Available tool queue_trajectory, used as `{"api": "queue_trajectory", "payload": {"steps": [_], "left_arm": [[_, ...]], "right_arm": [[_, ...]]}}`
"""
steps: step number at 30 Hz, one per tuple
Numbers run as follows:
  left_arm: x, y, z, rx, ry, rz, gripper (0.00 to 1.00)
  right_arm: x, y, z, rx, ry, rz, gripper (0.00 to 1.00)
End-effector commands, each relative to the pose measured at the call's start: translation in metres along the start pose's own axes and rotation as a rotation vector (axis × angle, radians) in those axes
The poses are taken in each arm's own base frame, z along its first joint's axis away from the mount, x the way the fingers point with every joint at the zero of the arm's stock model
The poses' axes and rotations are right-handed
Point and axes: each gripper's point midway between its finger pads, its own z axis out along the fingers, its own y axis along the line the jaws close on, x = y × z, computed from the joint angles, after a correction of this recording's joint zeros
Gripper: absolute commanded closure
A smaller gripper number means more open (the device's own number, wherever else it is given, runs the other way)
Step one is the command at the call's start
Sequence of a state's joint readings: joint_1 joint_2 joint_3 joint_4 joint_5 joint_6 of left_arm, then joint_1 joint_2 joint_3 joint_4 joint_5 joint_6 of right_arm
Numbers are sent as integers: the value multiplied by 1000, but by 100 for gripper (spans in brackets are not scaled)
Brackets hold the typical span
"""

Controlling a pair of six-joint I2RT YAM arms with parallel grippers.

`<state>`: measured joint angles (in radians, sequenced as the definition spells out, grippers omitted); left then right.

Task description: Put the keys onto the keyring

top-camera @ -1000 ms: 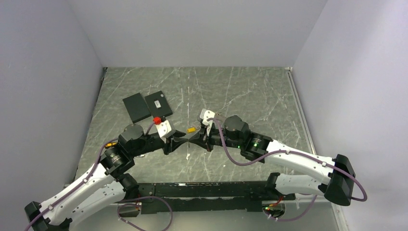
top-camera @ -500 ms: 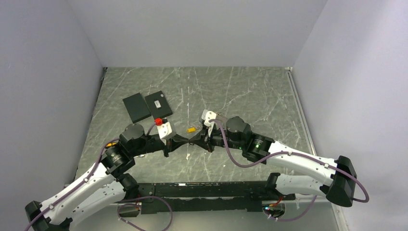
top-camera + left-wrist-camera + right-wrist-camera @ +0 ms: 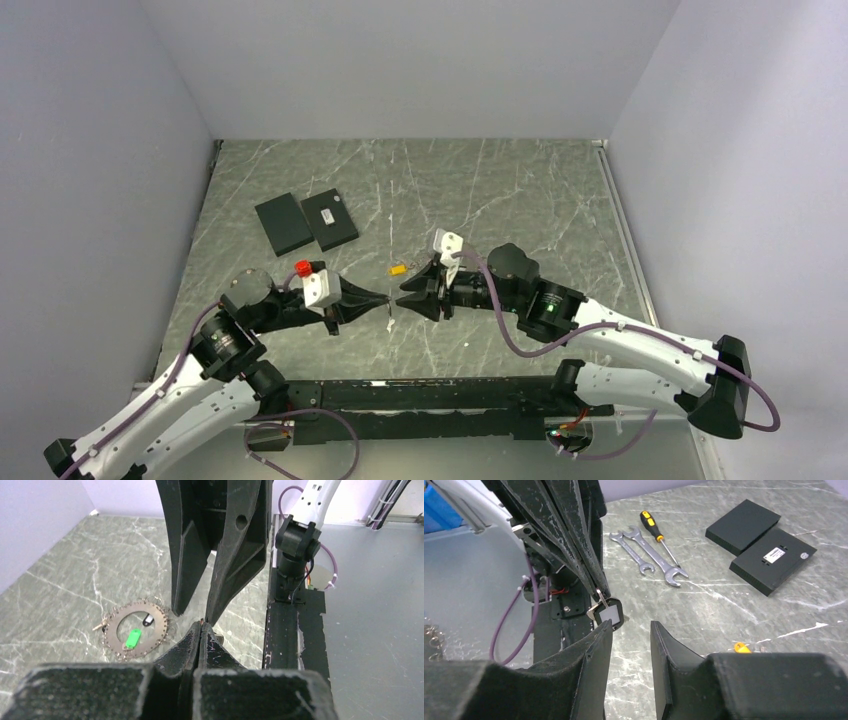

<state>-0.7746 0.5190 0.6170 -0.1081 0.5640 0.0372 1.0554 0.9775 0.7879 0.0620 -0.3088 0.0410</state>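
Note:
My left gripper (image 3: 386, 299) (image 3: 202, 624) is shut on a small black key (image 3: 609, 614) with a pale label. The key hangs from the fingertips well above the table (image 3: 500, 190). Facing it a short gap away, my right gripper (image 3: 402, 295) (image 3: 630, 629) stands open with nothing between its fingers. The keyring (image 3: 134, 630), a thin ring edged with chain and carrying a green tag (image 3: 132, 638), lies flat on the table under the right gripper; another black key (image 3: 148, 620) with a white label rests inside it. A yellow key (image 3: 396, 269) (image 3: 739, 647) lies beside it.
Two flat black plates (image 3: 305, 222) (image 3: 769, 550) lie at the back left. Two wrenches (image 3: 646, 556) and a yellow-handled screwdriver (image 3: 656, 532) lie near the left arm. A black rail (image 3: 430, 395) runs along the table's near edge.
The left gripper has shut on the key and drawn back left. The right gripper has opened, let go, and pulled back right, so the two tips now stand slightly apart.

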Motion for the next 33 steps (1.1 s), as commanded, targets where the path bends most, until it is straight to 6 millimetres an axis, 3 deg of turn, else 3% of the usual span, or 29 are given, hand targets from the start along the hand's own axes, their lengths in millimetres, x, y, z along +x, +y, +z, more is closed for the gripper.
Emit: {"api": "queue_trajectory", "payload": {"steps": [1, 9, 21, 33], "left_arm": [[-22, -10, 0, 56, -94, 41, 100], [-21, -15, -1, 86, -94, 59, 100], [-22, -20, 2, 121, -111, 49, 100], [-23, -22, 6, 138, -133, 16, 100]], "right_arm": [[-18, 18, -3, -97, -44, -44, 64], [-25, 35, -9, -186, -43, -54, 66], [-39, 37, -12, -192, -67, -58, 65], [-44, 45, -12, -232, -69, -51, 75]]}}
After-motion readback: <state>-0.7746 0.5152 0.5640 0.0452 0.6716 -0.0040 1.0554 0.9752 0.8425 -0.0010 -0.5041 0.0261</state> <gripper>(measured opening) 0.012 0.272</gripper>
